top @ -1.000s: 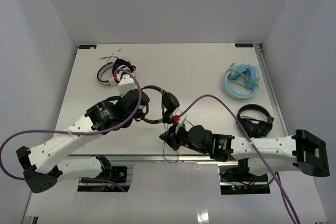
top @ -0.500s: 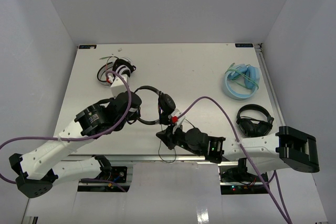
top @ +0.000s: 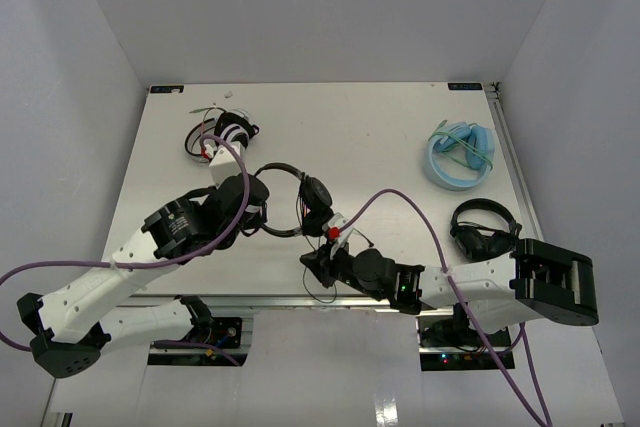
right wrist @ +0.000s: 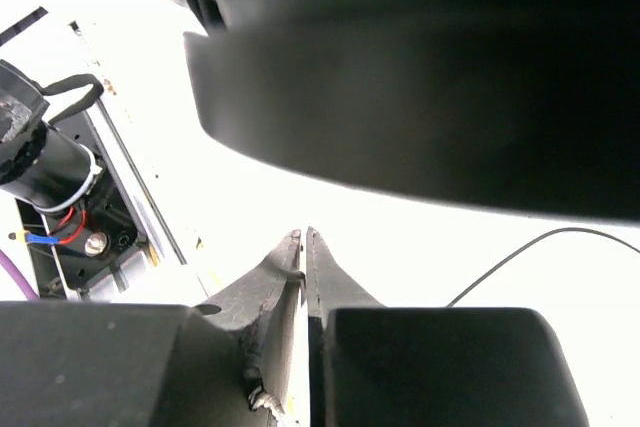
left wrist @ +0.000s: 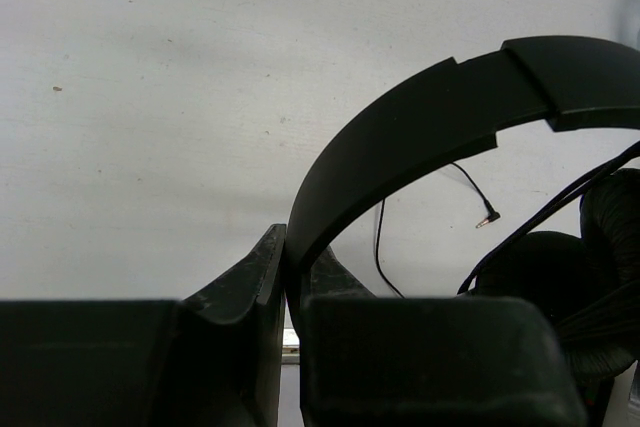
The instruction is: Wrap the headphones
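The black headphones (top: 316, 193) hang above the table's middle front, headband arching left. My left gripper (top: 262, 215) is shut on the headband (left wrist: 400, 127); its jaws (left wrist: 290, 257) pinch the band's middle. An earcup (left wrist: 560, 287) and the cable's plug (left wrist: 487, 219) show to the right. My right gripper (top: 311, 265) is just in front of the earcup, near the front edge. Its jaws (right wrist: 304, 247) are closed, with a thin dark strand, apparently the cable, pinched near the tips. The cable (right wrist: 520, 257) trails right. A dark blurred mass fills the top of the right wrist view.
A white-and-black pair with green cable (top: 222, 137) lies at the back left. A blue pair (top: 460, 155) lies at the back right, and another black pair (top: 485, 229) sits at the right front. The table's front rail (top: 270, 299) is just below my right gripper.
My left arm pulled back and left, dragging the headphones slightly left. My right gripper moved down a little. Little moved in the last half second.
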Motion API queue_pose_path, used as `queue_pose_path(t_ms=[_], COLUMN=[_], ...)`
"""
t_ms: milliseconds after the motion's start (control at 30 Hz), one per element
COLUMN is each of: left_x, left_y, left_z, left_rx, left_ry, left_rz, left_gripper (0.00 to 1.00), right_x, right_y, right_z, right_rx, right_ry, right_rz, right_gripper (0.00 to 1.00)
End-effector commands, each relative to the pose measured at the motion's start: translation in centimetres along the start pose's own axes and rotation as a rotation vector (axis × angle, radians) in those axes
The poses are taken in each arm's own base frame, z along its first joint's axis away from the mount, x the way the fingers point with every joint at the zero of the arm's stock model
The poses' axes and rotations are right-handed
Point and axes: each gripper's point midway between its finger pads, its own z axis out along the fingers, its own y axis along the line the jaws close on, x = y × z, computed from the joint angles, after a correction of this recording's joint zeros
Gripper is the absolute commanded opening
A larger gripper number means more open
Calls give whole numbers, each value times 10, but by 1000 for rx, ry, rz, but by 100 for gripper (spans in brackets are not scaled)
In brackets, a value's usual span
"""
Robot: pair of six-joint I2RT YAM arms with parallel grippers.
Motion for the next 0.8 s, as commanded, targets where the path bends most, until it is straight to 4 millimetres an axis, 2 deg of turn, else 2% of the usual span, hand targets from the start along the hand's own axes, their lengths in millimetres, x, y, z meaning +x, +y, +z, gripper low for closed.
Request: queue_pose_path(t_ms=[0,367,633,767], left_x=[-29,-34,-37,-39], left_y=[-26,-26,-26,-24], left_z=[-12,-15,-16,-16], left_rx=[122,130,127,124], left_ry=[-87,-102,-112,-121], left_rz=[-196,-212,-220,-228], left_gripper=[0,0,0,0], right_x=[10,25,42,45], right_y=[-4,-2,10,18], right_z=[-1,3,12,13], right_rx=[23,3,-32,-43], right_ry=[9,21,42,35], right_rz=[-1,19,21,10], right_gripper=[12,17,22,28])
